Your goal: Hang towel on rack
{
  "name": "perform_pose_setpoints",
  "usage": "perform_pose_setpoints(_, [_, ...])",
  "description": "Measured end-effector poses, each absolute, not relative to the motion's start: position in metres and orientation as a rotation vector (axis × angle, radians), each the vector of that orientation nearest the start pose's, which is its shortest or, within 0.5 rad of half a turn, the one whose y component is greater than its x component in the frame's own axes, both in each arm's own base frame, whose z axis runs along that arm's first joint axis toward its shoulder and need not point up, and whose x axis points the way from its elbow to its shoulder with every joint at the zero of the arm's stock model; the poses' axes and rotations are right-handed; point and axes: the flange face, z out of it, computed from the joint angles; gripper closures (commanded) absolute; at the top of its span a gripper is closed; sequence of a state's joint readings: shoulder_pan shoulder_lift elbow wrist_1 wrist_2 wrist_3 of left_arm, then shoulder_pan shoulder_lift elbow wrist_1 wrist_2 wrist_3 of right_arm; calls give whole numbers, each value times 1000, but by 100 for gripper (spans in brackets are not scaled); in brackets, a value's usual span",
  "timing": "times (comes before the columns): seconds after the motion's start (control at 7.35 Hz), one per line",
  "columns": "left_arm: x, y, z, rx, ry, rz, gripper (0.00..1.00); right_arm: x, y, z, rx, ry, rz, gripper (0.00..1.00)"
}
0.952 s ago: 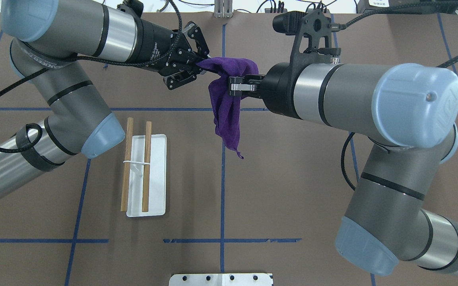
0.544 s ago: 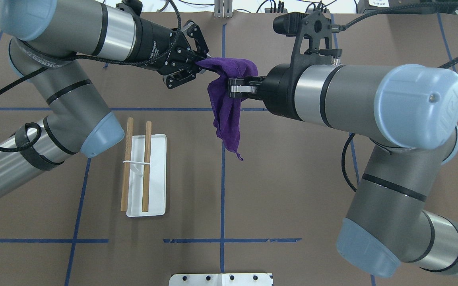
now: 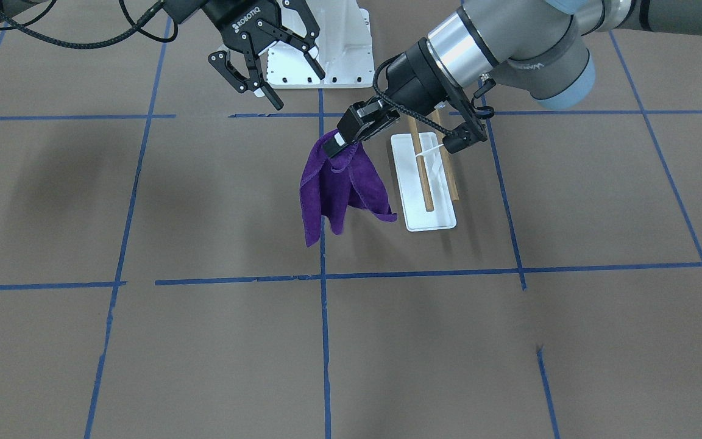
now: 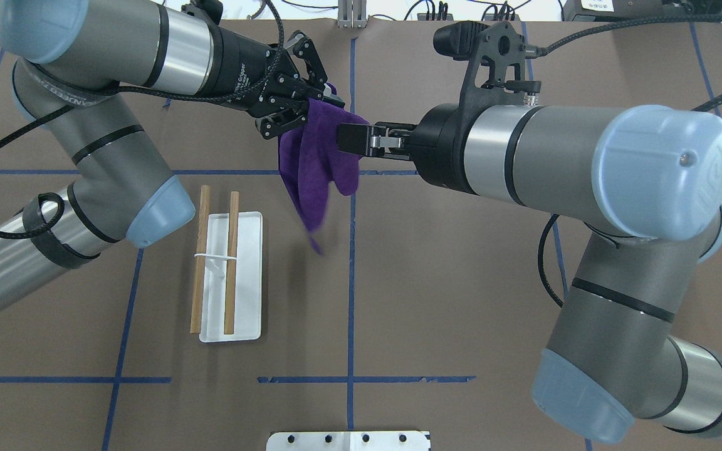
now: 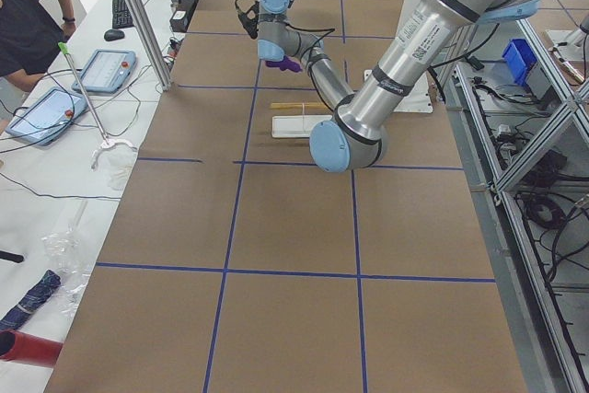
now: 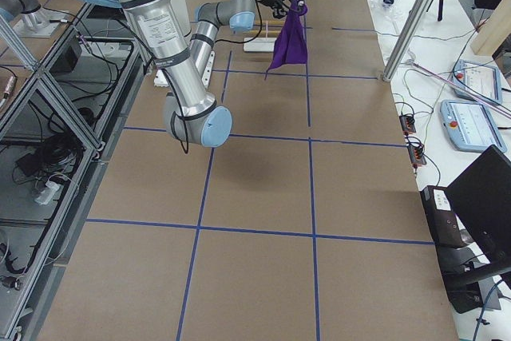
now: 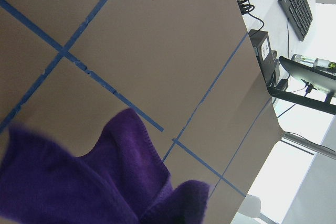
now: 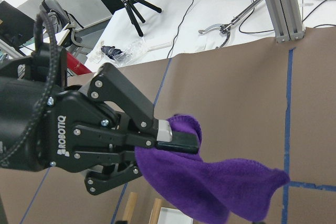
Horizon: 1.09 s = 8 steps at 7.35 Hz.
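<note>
The deep-purple towel hangs in the air from one corner, its lower end free above the table; it also shows in the front view. My left gripper is shut on its top corner, as the right wrist view and the front view show. My right gripper is open and empty beside the towel, its fingers spread in the front view. The rack with two wooden dowels on a white base stands on the table, below and to the left of the towel.
The white robot pedestal sits at the near table edge. Blue tape lines cross the brown table. A person and tablets are at the side bench beyond the far table edge.
My right gripper has let go of the towel and opened. The towel has swung to the left and now hangs from my left gripper alone.
</note>
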<state>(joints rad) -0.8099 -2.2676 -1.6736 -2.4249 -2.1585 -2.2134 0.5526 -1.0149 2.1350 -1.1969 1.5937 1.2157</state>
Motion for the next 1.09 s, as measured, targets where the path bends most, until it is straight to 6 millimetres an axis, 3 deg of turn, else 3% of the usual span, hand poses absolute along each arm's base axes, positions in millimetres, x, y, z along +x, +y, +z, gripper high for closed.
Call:
perform_pose_setpoints(0.14, [369, -505, 101, -310, 1648, -624, 100, -351, -368, 83, 607, -1349, 127, 0])
perform_pose_setpoints(0.68, [368, -504, 96, -304, 1653, -626, 100, -278, -320, 112, 370, -1111, 87, 0])
perform_pose_setpoints(1.09, [365, -496, 85, -199, 1703, -670, 100, -247, -330, 151, 316, -801, -2, 0])
